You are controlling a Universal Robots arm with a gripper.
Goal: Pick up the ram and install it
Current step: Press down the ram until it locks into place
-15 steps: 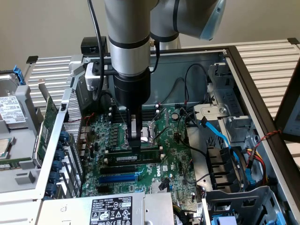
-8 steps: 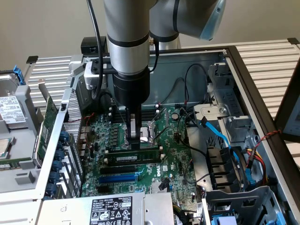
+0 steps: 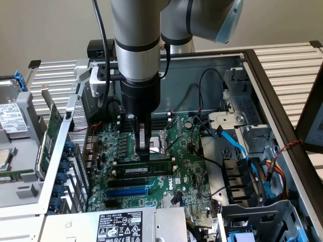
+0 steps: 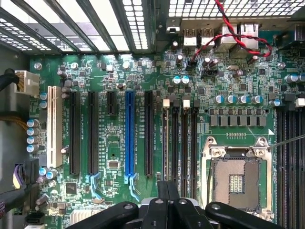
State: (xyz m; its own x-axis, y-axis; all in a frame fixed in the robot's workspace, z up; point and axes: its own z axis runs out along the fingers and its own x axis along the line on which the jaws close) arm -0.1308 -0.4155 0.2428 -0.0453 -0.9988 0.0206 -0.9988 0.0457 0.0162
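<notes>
Your gripper (image 3: 144,151) sits low over the motherboard (image 3: 186,151) inside the open PC case (image 3: 262,80), fingers pressed together right at the top edge of the ram (image 3: 146,166). The ram stands on its long edge in a memory slot, next to the CPU socket (image 3: 160,141); long axis runs across the board from the exterior view's left to right, tilted slightly up toward the right. You can't tell if it's fully seated. Fingertips touch or nearly touch the stick's upper edge near its middle. In the wrist view you see the gripper (image 4: 167,191) closed, its fingers ending just over the thin dark memory slots (image 4: 183,143) beside the CPU socket (image 4: 236,179); the stick is edge-on there, hard to pick out. Blue slot (image 4: 129,136) sits well apart. Red wires (image 4: 233,36) cross near the rear ports.
</notes>
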